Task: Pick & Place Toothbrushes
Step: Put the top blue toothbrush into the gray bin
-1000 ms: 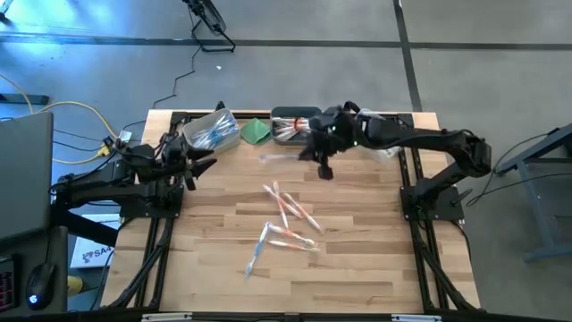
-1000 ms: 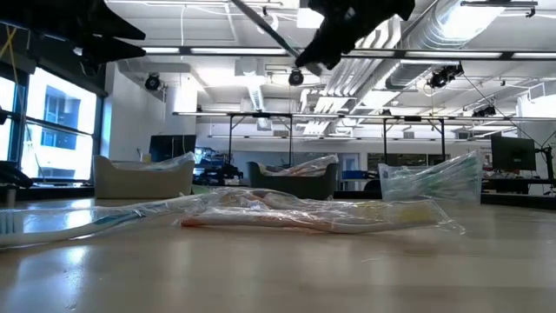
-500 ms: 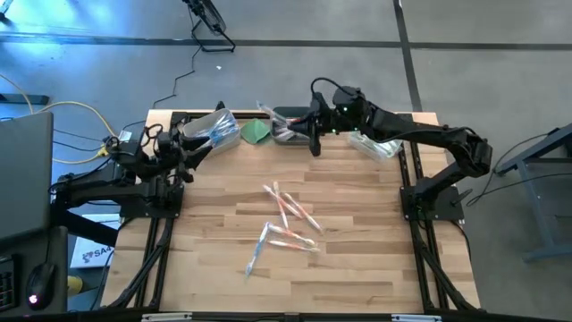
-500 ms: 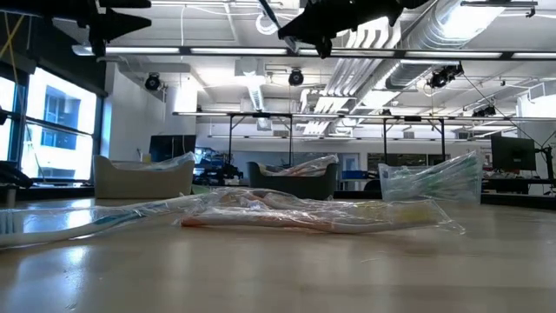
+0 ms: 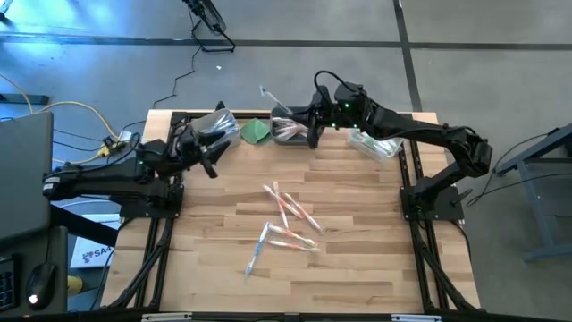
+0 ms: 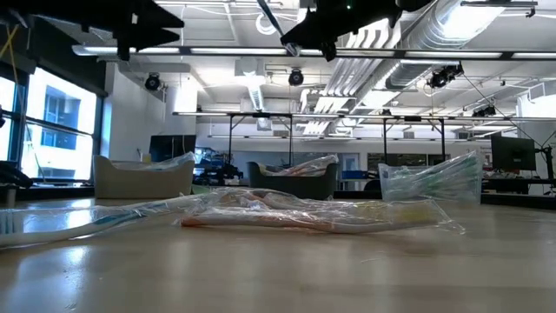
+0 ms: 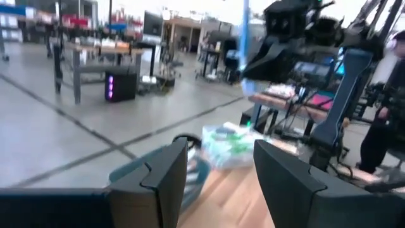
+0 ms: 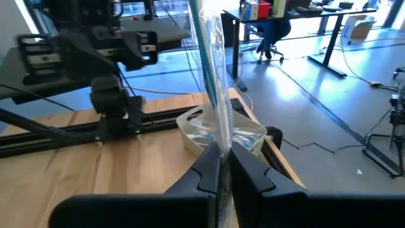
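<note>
Several wrapped toothbrushes (image 5: 288,215) lie flat on the middle of the table and show in the low view (image 6: 304,213). My right gripper (image 5: 312,134) is at the far edge by the middle bin (image 5: 288,130). It is shut on one clear-wrapped toothbrush (image 8: 210,69) with blue-green parts. That toothbrush (image 5: 268,97) sticks up and away from the fingers. My left gripper (image 5: 211,164) hangs open and holds nothing, just in front of the left bin (image 5: 213,131) of blue toothbrushes. Its fingers (image 7: 166,180) stand partly apart. My right gripper pinches the wrapped toothbrush near its lower end (image 8: 219,144) between its two fingers. The fingers lie nearly level, pointing toward the table's left side, and cross the stick. The toothbrush stands up from the fingers, lifted clear of table and bins.
A folded green cloth (image 5: 256,131) lies between the left and middle bins. A third bin (image 5: 374,143) with green toothbrushes sits at the far right. Dark frame rails run along both table sides. The near half of the wooden table (image 5: 295,277) holds some of the wrapped toothbrushes.
My right gripper has gone up and toward the far edge, and has tipped from pointing down to nearly level. The toothbrush it holds has swung from lying level to standing up. My left gripper has moved out a little toward the table's right.
</note>
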`<state>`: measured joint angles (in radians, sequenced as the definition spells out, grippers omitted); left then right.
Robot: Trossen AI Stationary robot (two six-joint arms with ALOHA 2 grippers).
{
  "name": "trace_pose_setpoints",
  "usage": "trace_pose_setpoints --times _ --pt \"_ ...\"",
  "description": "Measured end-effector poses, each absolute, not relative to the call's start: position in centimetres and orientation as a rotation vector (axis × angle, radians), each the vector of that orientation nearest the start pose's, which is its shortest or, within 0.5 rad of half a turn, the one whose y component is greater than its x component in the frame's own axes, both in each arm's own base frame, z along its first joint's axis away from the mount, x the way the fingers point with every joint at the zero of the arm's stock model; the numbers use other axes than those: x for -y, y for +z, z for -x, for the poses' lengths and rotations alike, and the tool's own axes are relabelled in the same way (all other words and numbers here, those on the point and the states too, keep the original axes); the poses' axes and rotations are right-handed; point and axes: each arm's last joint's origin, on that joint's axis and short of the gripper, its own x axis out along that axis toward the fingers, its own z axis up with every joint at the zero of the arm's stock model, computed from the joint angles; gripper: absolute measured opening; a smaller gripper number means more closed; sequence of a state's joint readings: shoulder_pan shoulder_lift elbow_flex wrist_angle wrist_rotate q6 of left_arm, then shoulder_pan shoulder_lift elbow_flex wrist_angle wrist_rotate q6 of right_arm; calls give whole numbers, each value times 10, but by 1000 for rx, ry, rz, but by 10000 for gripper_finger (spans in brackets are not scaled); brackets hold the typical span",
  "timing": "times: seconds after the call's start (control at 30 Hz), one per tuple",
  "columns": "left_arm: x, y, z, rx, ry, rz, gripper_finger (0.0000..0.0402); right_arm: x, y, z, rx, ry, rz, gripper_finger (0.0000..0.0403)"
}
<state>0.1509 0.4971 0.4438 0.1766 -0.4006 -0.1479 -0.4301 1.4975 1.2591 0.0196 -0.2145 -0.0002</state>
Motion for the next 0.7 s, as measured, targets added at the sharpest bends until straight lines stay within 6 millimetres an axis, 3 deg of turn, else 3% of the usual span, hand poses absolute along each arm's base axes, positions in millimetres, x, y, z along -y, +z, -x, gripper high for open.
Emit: trace_pose_setpoints --times 0.3,0.5,0.7 --pt "-37 291 -150 247 556 157 179 153 346 -310 -204 -203 -80 11" --pt "-60 284 -157 240 597 245 179 156 347 -309 -202 -176 -82 11" --pt "-83 289 -159 333 500 234 179 156 347 -309 -203 -175 -64 11"
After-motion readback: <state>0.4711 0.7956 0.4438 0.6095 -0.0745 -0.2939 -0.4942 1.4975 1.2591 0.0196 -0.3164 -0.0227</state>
